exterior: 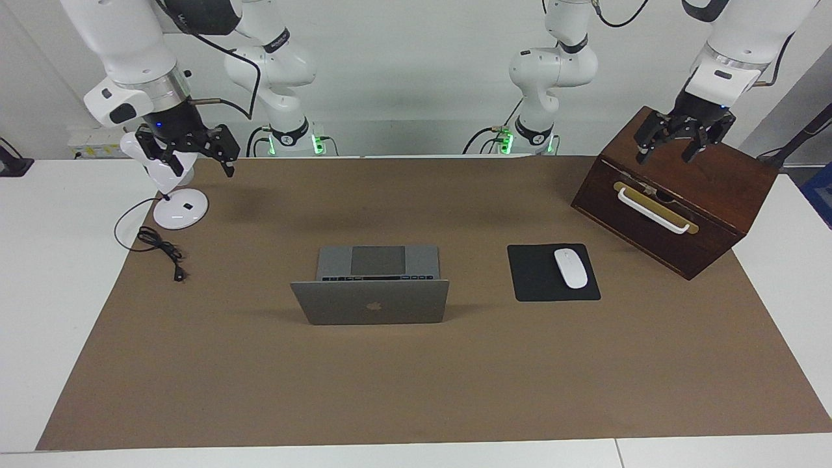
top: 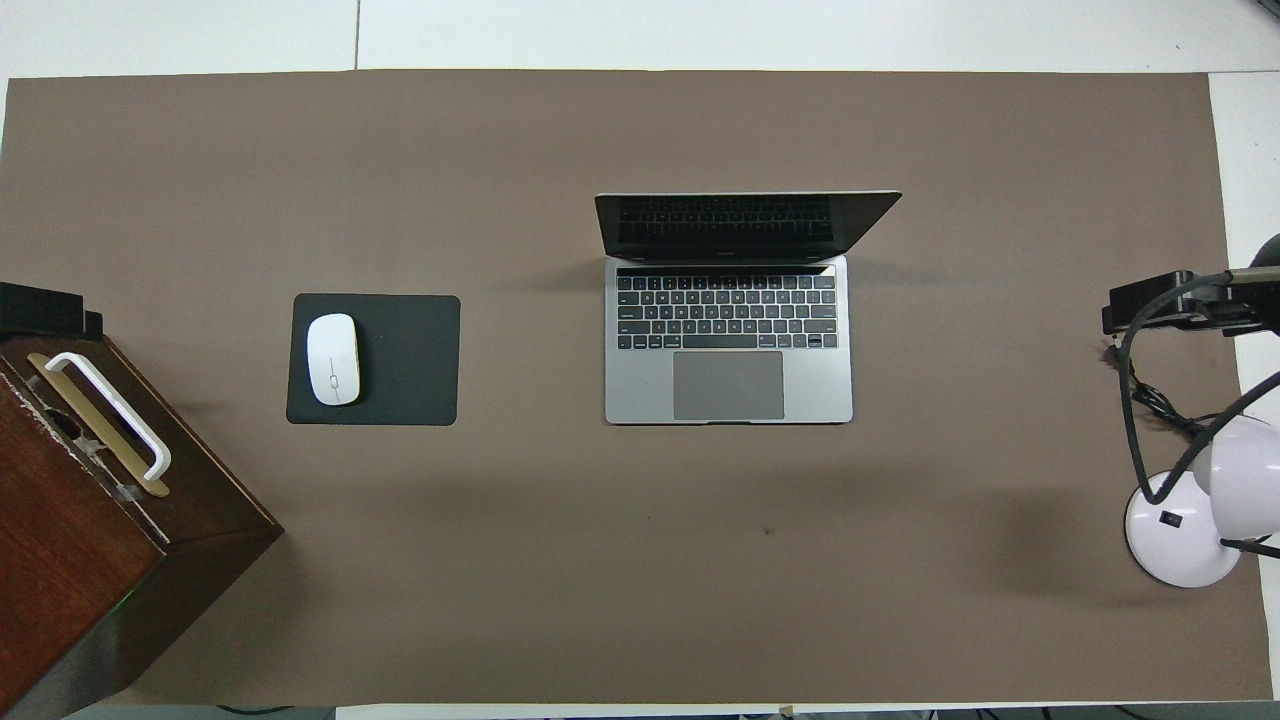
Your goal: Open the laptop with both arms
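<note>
The silver-grey laptop (exterior: pixel 370 302) stands in the middle of the brown mat with its lid raised, the apple logo facing away from the robots. In the overhead view (top: pixel 728 340) its keyboard, trackpad and dark screen show. My left gripper (exterior: pixel 664 158) hangs open and empty over the wooden box at the left arm's end of the table; its tip shows in the overhead view (top: pixel 40 310). My right gripper (exterior: pixel 200 170) hangs open and empty over the desk lamp at the right arm's end, and also shows in the overhead view (top: pixel 1160 300). Both are well away from the laptop.
A dark wooden box (exterior: pixel 676 195) with a white handle sits at the left arm's end. A black mouse pad (exterior: pixel 536 279) with a white mouse (exterior: pixel 570 268) lies between the box and the laptop. A white desk lamp (exterior: pixel 181 209) and a black cable (exterior: pixel 159 247) lie at the right arm's end.
</note>
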Robot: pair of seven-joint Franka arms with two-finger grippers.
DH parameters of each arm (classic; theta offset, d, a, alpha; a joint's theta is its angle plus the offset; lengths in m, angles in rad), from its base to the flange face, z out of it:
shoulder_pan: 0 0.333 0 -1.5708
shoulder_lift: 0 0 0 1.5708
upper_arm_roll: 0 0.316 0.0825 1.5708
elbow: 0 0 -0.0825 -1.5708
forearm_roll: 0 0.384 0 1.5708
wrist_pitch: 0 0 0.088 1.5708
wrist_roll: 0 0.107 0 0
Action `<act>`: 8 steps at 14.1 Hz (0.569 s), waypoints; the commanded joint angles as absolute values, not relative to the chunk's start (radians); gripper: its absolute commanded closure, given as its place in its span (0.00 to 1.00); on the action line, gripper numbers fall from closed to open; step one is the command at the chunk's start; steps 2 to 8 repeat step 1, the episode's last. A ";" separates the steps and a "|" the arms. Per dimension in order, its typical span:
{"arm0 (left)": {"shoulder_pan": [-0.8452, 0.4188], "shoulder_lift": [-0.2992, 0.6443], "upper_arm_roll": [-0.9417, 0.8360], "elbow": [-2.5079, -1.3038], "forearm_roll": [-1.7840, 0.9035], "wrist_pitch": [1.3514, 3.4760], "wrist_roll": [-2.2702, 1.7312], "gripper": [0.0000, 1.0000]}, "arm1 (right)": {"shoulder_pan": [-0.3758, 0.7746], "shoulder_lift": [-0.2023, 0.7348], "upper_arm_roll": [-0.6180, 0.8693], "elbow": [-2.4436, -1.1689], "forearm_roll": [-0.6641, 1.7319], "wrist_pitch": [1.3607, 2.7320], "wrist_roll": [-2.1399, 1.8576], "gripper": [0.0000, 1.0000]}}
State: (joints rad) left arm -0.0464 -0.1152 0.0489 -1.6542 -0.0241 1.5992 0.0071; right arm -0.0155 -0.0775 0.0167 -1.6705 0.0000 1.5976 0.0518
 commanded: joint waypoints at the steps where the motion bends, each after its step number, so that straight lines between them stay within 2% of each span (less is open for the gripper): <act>1: -0.038 -0.114 0.041 -1.649 -0.014 1.585 -0.006 0.00 | -0.021 -0.077 0.020 -1.663 -0.008 1.583 0.046 0.00; 8: -0.038 -0.114 0.041 -1.649 -0.014 1.585 -0.006 0.00 | -0.021 -0.077 0.020 -1.663 -0.008 1.583 0.046 0.00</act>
